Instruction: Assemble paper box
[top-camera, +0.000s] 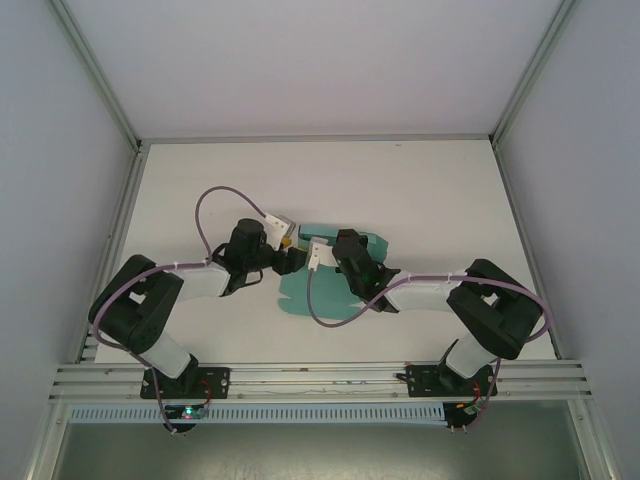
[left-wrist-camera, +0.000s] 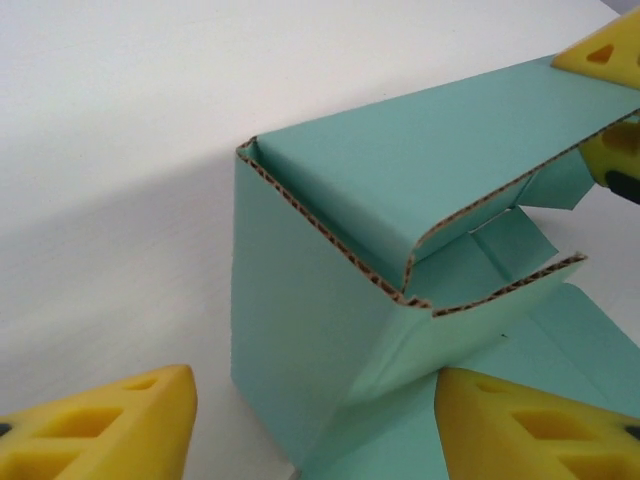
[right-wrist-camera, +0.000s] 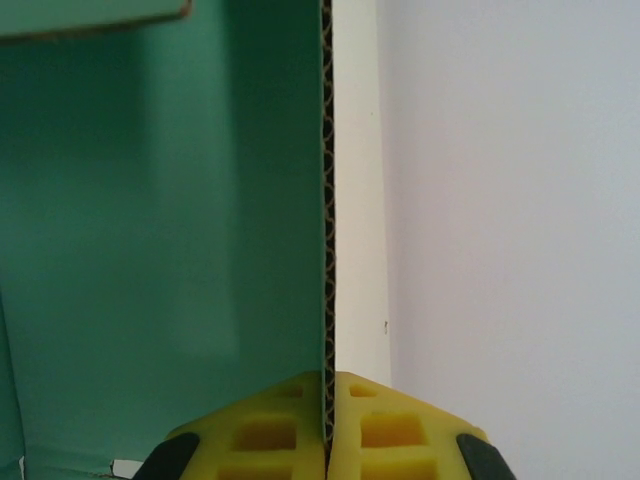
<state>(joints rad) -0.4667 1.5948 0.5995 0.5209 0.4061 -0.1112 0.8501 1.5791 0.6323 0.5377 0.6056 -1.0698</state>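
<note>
Paper box (left-wrist-camera: 300, 330) is showing teal-green faces, its cut edges carrying a brown wavy corrugated line; finger pads (right-wrist-camera: 270, 430) are showing bright yellow, black behind them; table (top-camera: 430, 200) is reading plain white; arms (top-camera: 140, 300) are wearing black and white

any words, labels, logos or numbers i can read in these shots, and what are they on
None: no text can be read in any view.
paper box: plain teal card, no print on the faces that show.
left hand and right hand: plain yellow, moulded holes, no lettering.
arm bases: any marking is too small to read.
</note>
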